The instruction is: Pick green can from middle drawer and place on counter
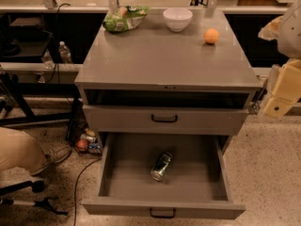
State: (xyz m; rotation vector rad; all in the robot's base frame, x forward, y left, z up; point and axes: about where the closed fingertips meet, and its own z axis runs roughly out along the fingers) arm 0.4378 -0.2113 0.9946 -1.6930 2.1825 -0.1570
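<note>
In the camera view, the gripper (277, 94) is hanging at the right edge of the frame, beside the cabinet's right side and level with the shut upper drawer (164, 119). It is standing wide open, and it is touching none of the things. The green can (161, 166) is lying on its side, turned at a slant, near the middle of the floor of the pulled-out middle drawer (162, 207), well apart from the gripper. On the worktop (164, 60), a snack bag (124, 18), a white bowl (178, 19) and an orange (211, 36) are sitting along the back.
</note>
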